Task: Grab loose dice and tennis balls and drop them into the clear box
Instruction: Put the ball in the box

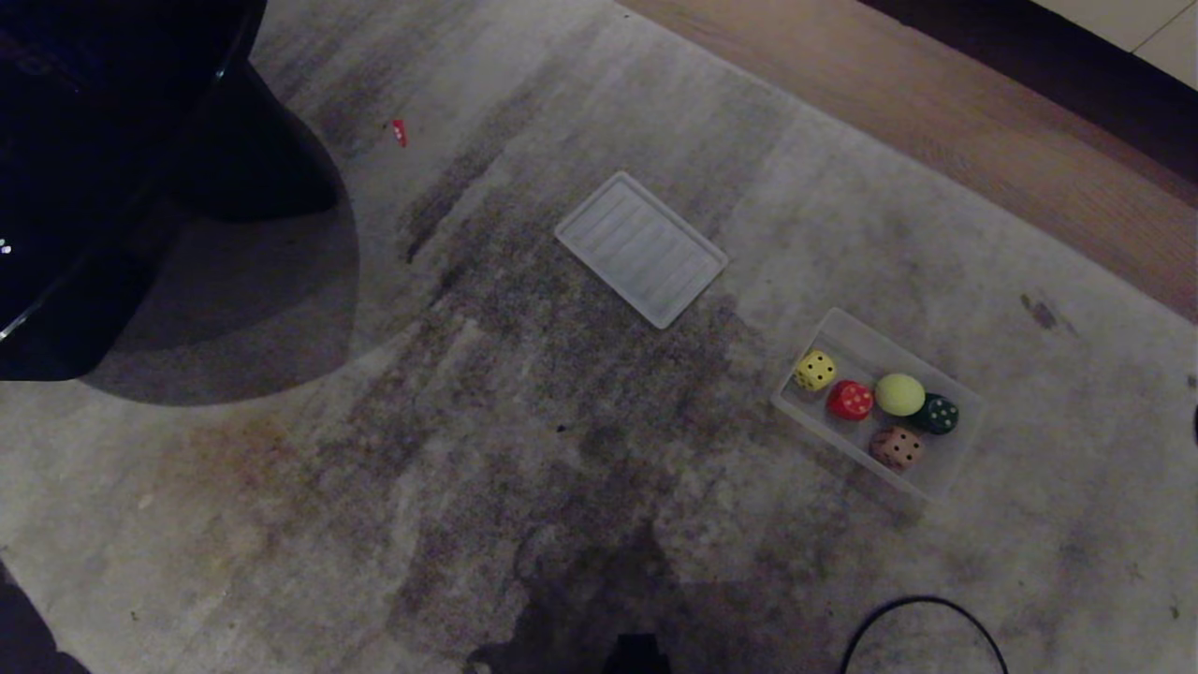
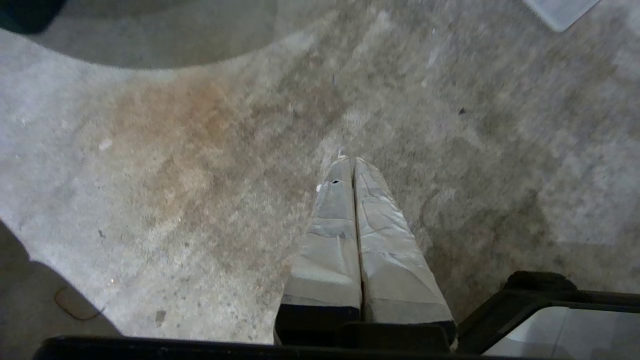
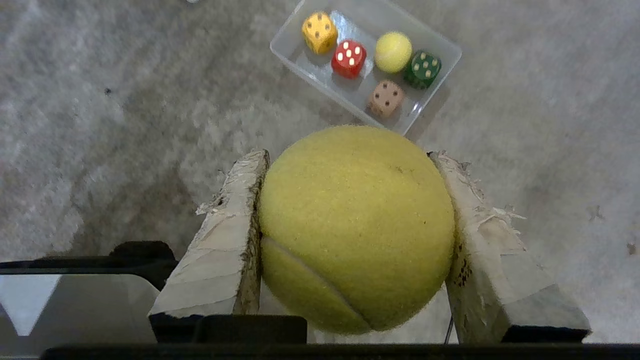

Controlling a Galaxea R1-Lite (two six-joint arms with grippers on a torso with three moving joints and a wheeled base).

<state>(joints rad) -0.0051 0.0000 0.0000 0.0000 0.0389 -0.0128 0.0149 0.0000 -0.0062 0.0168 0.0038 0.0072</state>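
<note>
Right gripper (image 3: 350, 165) fingers clamp a tennis ball (image 3: 355, 225) above the carpet (image 1: 468, 421). Clear box (image 1: 955, 412) (long axis diagonal) holds four dice, one ball. Left gripper (image 2: 350, 162) fingers pressed together, empty.

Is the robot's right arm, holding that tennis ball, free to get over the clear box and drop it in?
Probably yes. The right gripper holds the tennis ball, and only bare carpet lies between it and the clear box, whose near corner looks empty.
</note>
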